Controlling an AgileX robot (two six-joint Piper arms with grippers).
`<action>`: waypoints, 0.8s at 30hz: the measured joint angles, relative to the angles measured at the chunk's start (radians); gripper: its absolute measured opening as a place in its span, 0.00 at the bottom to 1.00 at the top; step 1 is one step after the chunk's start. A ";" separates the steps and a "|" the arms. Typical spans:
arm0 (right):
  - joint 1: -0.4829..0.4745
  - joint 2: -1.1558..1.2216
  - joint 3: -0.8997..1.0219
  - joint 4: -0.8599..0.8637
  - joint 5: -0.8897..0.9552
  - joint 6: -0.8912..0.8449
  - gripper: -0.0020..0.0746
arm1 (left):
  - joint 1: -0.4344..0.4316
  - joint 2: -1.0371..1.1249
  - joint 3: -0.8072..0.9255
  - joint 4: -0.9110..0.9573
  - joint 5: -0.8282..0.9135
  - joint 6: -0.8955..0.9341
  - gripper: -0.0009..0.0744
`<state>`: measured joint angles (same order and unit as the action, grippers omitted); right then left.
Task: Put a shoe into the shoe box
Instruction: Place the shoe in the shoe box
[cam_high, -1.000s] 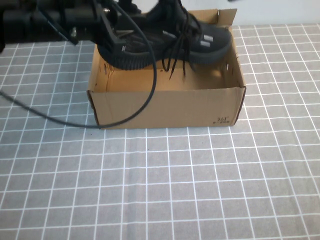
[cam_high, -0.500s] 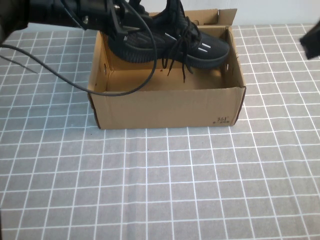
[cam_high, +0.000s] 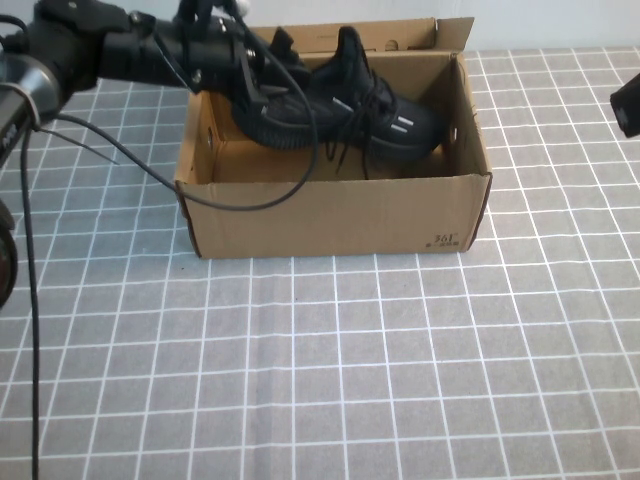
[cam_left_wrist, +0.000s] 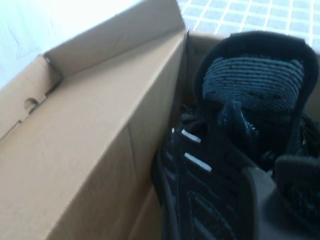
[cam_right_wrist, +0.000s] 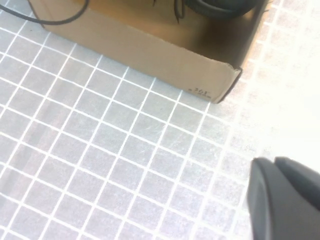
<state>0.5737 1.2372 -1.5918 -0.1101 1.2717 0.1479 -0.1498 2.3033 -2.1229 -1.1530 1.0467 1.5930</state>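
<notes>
The black knit shoe (cam_high: 350, 110) hangs tilted inside the open brown shoe box (cam_high: 330, 210), toe low toward the box's right end and heel raised at the left. My left gripper (cam_high: 262, 85) reaches in over the box's left wall and is shut on the shoe's heel end. The left wrist view shows the shoe (cam_left_wrist: 250, 85) close beside the box's inner wall (cam_left_wrist: 100, 140), with my left gripper (cam_left_wrist: 275, 175) clamped on its collar. My right gripper (cam_high: 628, 105) hovers shut and empty beyond the box's right side. It shows again as my right gripper (cam_right_wrist: 280, 167), above the mat.
The box stands on a grey mat with a white grid (cam_high: 330, 370). Its lid flap (cam_high: 400, 35) stands up along the far side. A black cable (cam_high: 150, 175) from the left arm droops over the box's left front corner. The box's "361" corner (cam_right_wrist: 202, 92) shows in the right wrist view.
My left gripper has carried the shoe down from above the rim into the box, toe dipping right. My right gripper has come into view at the right edge.
</notes>
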 joint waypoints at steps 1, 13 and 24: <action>0.000 0.000 0.000 0.002 0.000 0.000 0.01 | 0.000 0.005 0.000 0.000 -0.004 0.013 0.10; 0.000 0.000 0.000 0.023 0.000 0.002 0.01 | 0.000 0.069 -0.006 -0.032 -0.043 0.113 0.10; 0.000 0.000 0.000 0.042 0.000 0.003 0.01 | 0.000 0.084 -0.006 -0.036 -0.070 0.154 0.10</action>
<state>0.5737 1.2372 -1.5918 -0.0680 1.2717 0.1513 -0.1498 2.3871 -2.1292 -1.1891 0.9767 1.7465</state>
